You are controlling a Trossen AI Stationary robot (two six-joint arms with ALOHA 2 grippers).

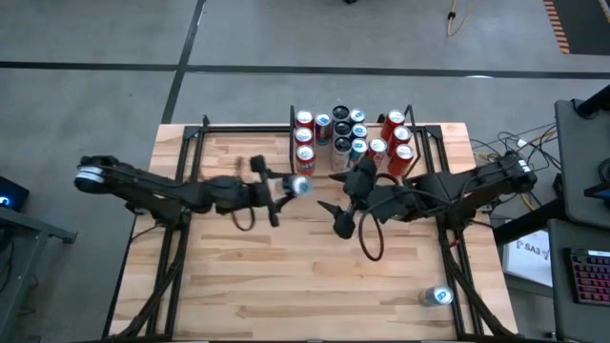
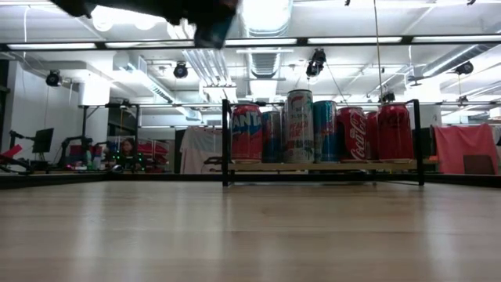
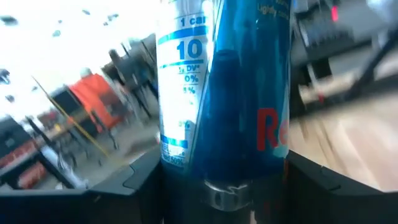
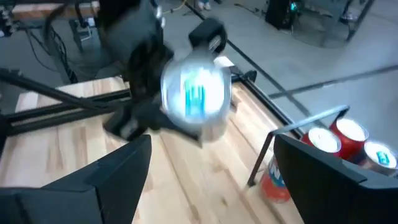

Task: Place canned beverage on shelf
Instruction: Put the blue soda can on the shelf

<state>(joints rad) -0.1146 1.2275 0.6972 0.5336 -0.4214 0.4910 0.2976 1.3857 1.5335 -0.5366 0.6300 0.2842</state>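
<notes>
A large butcher-block wooden tabletop (image 1: 315, 276) is seen from above, set on a grey floor, with a workshop under ceiling lights visible beyond it in the low view. The left arm is stretched across the table from the left edge towards the centre, and its left gripper (image 1: 286, 188) is held above the boards, pinched on a slim blue and silver beverage can (image 1: 299, 186), which is carried clear of the table just in front of the shelf's left end. In the left wrist view the can (image 3: 227, 93) fills the space between the dark fingers (image 3: 143, 186), and only part of its red lettering can be read. The right arm is reached in from the right edge, and its right gripper (image 1: 345, 214) is held near the table's middle with its fingers spread and nothing between them. The small light-wood shelf with thin black metal rails (image 1: 419, 143) stands at the far edge, crowded with upright red, blue and silver cans (image 1: 348, 133). Another silver can (image 1: 437, 296) lies near the front right corner.
</notes>
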